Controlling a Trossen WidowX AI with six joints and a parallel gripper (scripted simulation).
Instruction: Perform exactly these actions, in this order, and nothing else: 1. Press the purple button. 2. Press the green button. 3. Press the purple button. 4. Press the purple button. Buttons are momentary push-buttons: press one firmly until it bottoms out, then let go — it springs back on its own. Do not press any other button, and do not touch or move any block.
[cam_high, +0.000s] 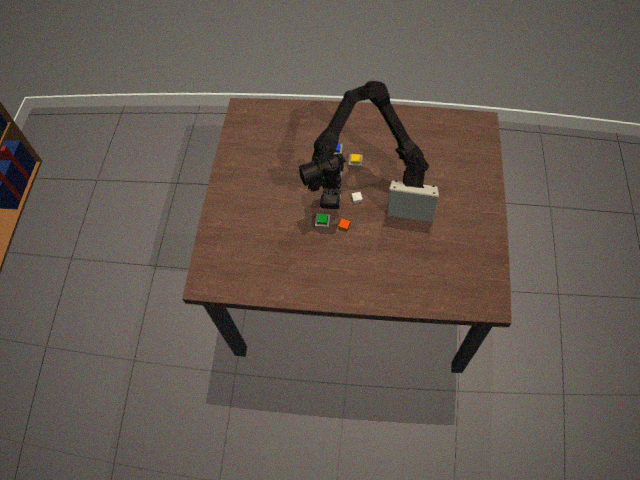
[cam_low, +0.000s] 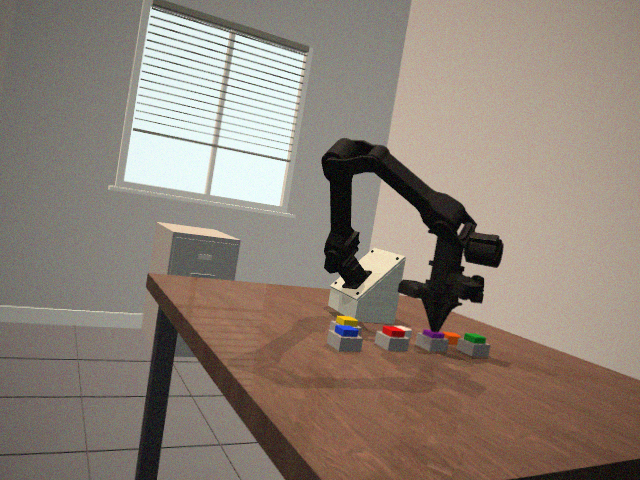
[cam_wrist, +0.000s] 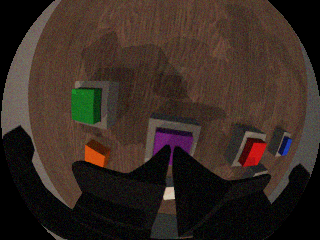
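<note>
Purple button (cam_wrist: 172, 143): seated in grey housing on wooden table (cam_high: 268, 258), directly under gripper (cam_low: 437, 325). Jaws closed almost fully, gripping nothing, tips pointed down and meeting the button's top in the exterior view. Green button (cam_low: 474, 337) just beyond on one side, with orange block (cam_low: 451, 335) between and behind. Red button (cam_low: 393, 331) on the other side, then blue button (cam_low: 346, 330) and yellow button (cam_low: 346, 320). White block (cam_high: 356, 196) near the arm's grey base (cam_high: 398, 206).
</note>
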